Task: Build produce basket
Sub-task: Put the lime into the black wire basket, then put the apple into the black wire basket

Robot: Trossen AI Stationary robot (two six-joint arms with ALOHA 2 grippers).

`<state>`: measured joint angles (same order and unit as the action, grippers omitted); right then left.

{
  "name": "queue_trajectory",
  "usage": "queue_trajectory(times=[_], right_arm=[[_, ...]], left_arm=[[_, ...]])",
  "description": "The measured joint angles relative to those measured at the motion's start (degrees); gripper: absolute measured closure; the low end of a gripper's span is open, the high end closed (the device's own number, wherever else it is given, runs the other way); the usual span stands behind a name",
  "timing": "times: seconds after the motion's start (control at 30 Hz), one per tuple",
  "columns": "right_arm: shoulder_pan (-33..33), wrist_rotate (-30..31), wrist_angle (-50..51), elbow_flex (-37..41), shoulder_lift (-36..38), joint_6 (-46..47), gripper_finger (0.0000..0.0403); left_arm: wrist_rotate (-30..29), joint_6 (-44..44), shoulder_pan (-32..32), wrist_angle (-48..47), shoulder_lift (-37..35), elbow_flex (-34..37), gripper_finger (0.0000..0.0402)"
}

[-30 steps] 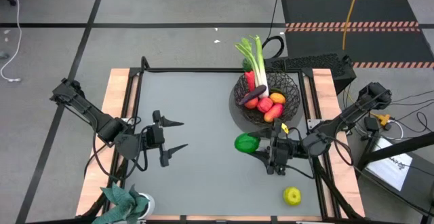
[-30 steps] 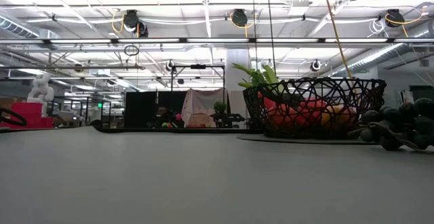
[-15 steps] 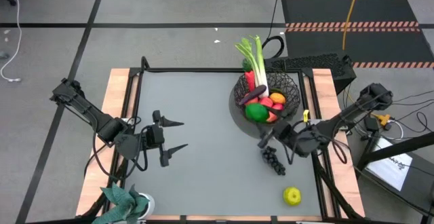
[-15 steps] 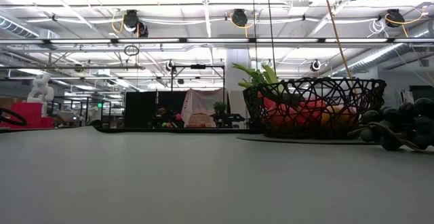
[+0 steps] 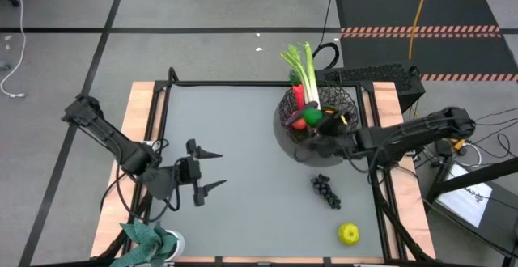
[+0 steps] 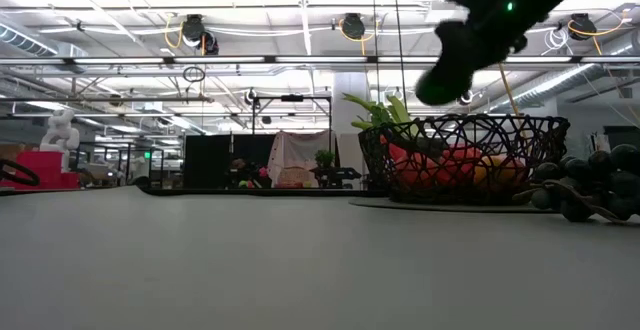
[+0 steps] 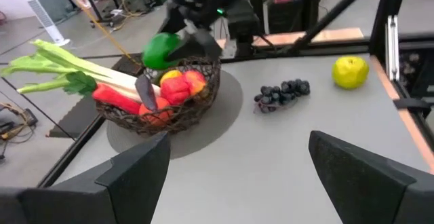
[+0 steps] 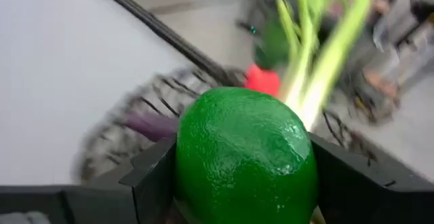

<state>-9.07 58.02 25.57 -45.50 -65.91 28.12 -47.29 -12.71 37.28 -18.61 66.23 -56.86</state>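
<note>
My right gripper (image 5: 317,126) is shut on a round green fruit (image 8: 245,146) above the black wire basket (image 5: 346,103) at the table's far right. The fruit also shows in the high view (image 5: 312,117), the low view (image 6: 436,86) and the left wrist view (image 7: 161,49). In the basket (image 7: 196,100) lie a leek (image 5: 306,71) and red, orange and purple produce. Dark grapes (image 5: 326,190) and a yellow-green apple (image 5: 349,234) lie on the table near the right edge. My left gripper (image 5: 220,168) is open and empty at the table's left. My right gripper pinches the green fruit by its two opposite sides (image 8: 186,157) between its two fingers (image 8: 152,173). The fingers come slanting down from the table's right. The fruit is lifted clear, just above the basket's rim (image 6: 440,120).
A teal leafy plant (image 5: 147,239) stands at the near left corner. The basket sits on a round grey mat (image 5: 283,137). The grey table top (image 5: 243,129) lies open between the two arms. The leek's green leaves stick out over the basket's far rim.
My right gripper has carried the green fruit from over the table, near the grapes, toward the far edge to above the basket, staying shut on it. The grapes, hidden under the arm before, now show. My left arm has shifted slightly toward the near edge.
</note>
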Motion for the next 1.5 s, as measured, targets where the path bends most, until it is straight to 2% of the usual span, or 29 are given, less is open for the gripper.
queue_trajectory(times=[0.2, 0.43, 0.7, 0.83, 0.97, 1.13, 1.23, 1.3, 1.4, 1.5], right_arm=[[5.19, -4.56, 8.26, 0.00, 0.82, 6.90, 0.0126], [6.00, -7.78, 19.87, -0.02, 1.16, 16.27, 0.0122], [5.83, -13.21, 22.75, 0.00, 2.52, 19.50, 0.0055], [4.45, -13.29, 22.09, 0.00, 4.42, 19.49, 0.0041], [1.53, -14.81, 18.11, 0.00, 7.98, 18.28, 0.0041], [-4.09, -18.93, 7.01, 0.00, 12.00, 15.13, 0.0051], [-9.03, -18.79, 0.93, -0.02, 12.15, 13.26, 0.0057], [-11.89, -17.99, 0.27, -0.02, 11.58, 13.04, 0.0061], [-17.13, -18.18, 2.82, -0.02, 10.48, 17.78, 0.0062], [-23.04, -20.89, 3.32, -0.02, 8.87, 22.73, 0.0062]], left_arm=[[0.91, 0.80, 0.00, -0.08, 2.55, 0.02, 0.0050], [1.20, 2.21, -0.09, 0.39, 3.44, 0.02, 0.0050], [1.18, 5.73, -0.87, 2.07, 3.44, 0.02, 0.0050], [1.20, 6.73, -1.86, 2.38, 3.42, 0.02, 0.0050], [1.24, 7.49, -2.56, 2.24, 3.42, 0.02, 0.0050], [2.32, 7.98, -3.30, 2.19, 3.42, 0.02, 0.0050], [2.32, 8.14, -3.31, 2.20, 3.42, 0.02, 0.0050], [2.39, 8.52, -3.30, 2.19, 3.42, 0.02, 0.0050], [2.49, 8.35, -3.30, 2.16, 3.42, 0.02, 0.0050], [2.47, 8.63, -3.30, 2.19, 3.42, 0.02, 0.0050]])
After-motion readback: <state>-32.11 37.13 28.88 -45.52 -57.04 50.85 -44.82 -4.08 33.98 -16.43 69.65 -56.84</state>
